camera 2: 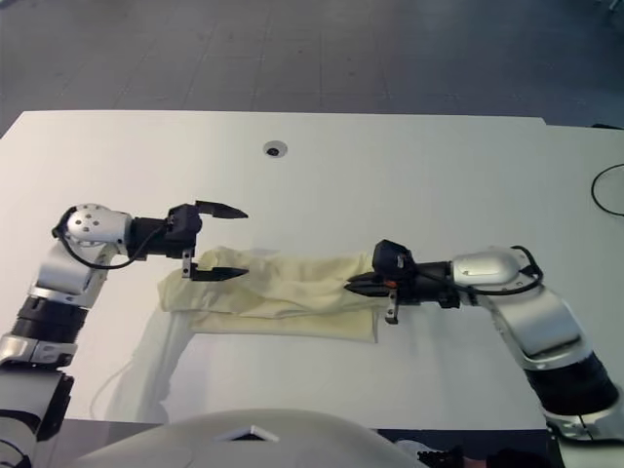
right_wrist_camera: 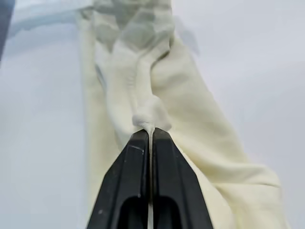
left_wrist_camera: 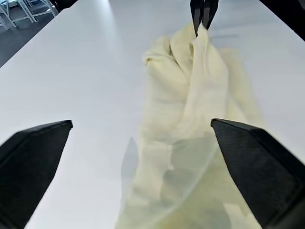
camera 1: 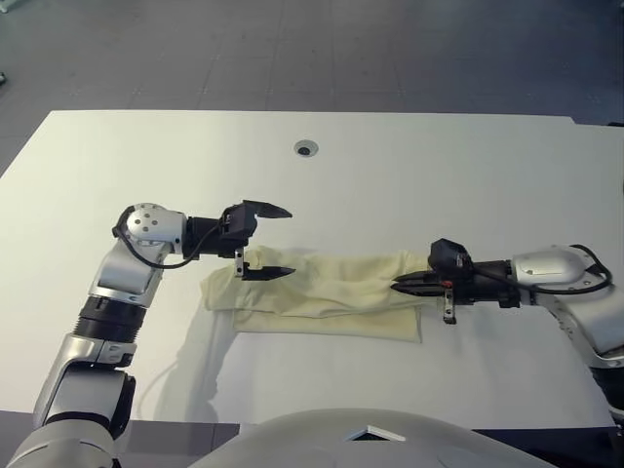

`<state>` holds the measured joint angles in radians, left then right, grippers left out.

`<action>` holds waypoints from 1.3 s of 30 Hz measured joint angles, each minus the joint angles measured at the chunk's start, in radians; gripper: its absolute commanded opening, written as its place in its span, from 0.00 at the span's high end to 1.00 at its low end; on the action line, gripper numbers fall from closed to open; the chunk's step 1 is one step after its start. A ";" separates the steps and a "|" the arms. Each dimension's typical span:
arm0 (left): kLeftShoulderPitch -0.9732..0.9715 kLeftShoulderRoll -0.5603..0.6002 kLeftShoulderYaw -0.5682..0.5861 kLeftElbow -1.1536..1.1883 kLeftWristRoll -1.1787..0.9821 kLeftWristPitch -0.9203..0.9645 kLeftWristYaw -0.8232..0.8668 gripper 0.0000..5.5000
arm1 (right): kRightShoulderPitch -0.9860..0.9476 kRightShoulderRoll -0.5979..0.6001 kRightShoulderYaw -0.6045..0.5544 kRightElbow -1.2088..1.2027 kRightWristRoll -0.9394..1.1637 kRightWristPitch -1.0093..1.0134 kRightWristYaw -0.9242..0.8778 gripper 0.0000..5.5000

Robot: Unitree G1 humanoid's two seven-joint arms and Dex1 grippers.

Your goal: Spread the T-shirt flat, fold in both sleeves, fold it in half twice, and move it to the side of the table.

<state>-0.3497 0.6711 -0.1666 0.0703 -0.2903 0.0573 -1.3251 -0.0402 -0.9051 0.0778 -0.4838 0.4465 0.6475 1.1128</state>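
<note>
Currently the T-shirt (camera 1: 322,292) lies bunched in a long band near the table's (camera 1: 439,166) near edge, long axis running left to right. Right gripper (camera 1: 400,284) pinches its right end. Left gripper (camera 1: 290,242) is spread wide at the left end, holding nothing.

I see my left gripper (left_wrist_camera: 141,123) with its black jaws spread wide, the near end of the crumpled pale-yellow cloth T-shirt (left_wrist_camera: 190,95) lying between them on the white tabletop (left_wrist_camera: 71,62). At its far end, the right gripper (left_wrist_camera: 202,21) pinches a fold.
</note>
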 measured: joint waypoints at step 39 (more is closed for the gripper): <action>-0.181 -0.174 -0.266 0.122 0.146 -0.024 -0.082 0.27 | 0.270 -0.148 0.143 -0.059 -0.314 -0.422 0.090 1.00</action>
<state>-0.5308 0.4975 -0.4325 0.1922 -0.1439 0.0330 -1.4072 0.2299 -1.0530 0.2203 -0.5425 0.1330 0.2253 1.2026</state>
